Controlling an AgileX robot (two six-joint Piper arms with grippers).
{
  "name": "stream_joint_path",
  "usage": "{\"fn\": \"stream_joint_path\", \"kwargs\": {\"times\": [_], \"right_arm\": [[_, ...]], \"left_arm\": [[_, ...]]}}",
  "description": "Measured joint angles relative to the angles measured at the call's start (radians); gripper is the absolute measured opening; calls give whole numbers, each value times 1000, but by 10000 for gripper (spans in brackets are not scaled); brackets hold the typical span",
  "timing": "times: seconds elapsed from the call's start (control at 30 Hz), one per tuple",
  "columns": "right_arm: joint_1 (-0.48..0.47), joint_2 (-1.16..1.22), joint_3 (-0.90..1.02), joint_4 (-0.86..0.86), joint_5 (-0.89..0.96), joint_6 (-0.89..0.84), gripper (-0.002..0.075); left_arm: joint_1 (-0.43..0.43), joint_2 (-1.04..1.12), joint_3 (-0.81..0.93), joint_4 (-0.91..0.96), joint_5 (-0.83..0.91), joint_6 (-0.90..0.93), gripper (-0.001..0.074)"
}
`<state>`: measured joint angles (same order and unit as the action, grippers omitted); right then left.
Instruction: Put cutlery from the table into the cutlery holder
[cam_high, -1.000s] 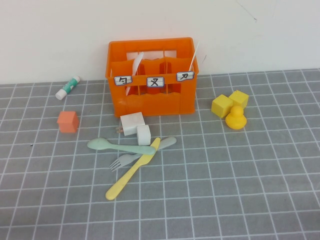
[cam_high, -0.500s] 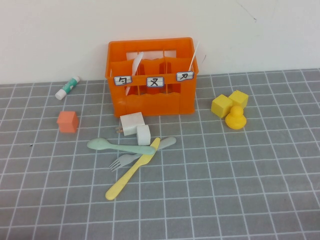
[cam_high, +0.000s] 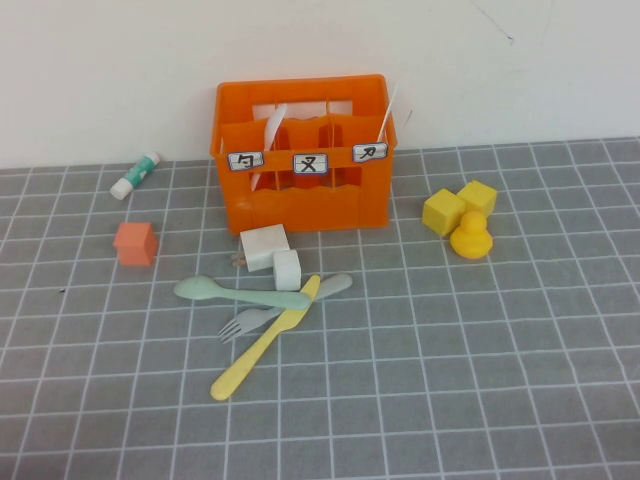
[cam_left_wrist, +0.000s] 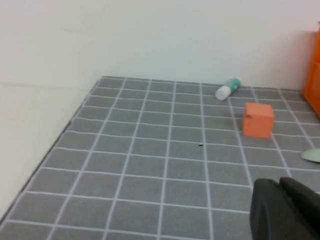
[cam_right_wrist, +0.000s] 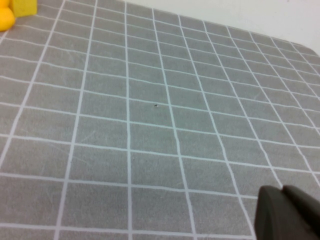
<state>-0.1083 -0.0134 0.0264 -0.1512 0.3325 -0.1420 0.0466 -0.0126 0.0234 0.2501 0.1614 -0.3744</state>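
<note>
The orange cutlery holder (cam_high: 303, 155) stands at the back of the table (cam_high: 480, 340). A white knife (cam_high: 387, 108) sticks up from its right compartment, and another white utensil (cam_high: 273, 125) leans in its left one. In front of it lie a mint-green spoon (cam_high: 240, 293), a grey fork (cam_high: 285, 305) and a yellow knife (cam_high: 262, 340), crossed in a pile. Neither arm shows in the high view. My left gripper (cam_left_wrist: 282, 187) is shut and empty, low over the table's left part. My right gripper (cam_right_wrist: 282, 192) is shut and empty over bare tiles on the right.
Two white cubes (cam_high: 270, 252) sit between the holder and the pile. A small orange cube (cam_high: 135, 243) and a glue stick (cam_high: 136, 175) lie at the left. Two yellow blocks (cam_high: 458, 205) and a yellow duck (cam_high: 471, 237) are at the right.
</note>
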Motion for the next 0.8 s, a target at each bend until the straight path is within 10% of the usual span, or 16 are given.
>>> {"fn": "stream_joint_path", "kwargs": {"times": [0.8], "right_arm": [[0, 0, 0, 0, 0, 0, -3]], "left_arm": [[-75, 0, 1, -235, 165, 289, -1]]}}
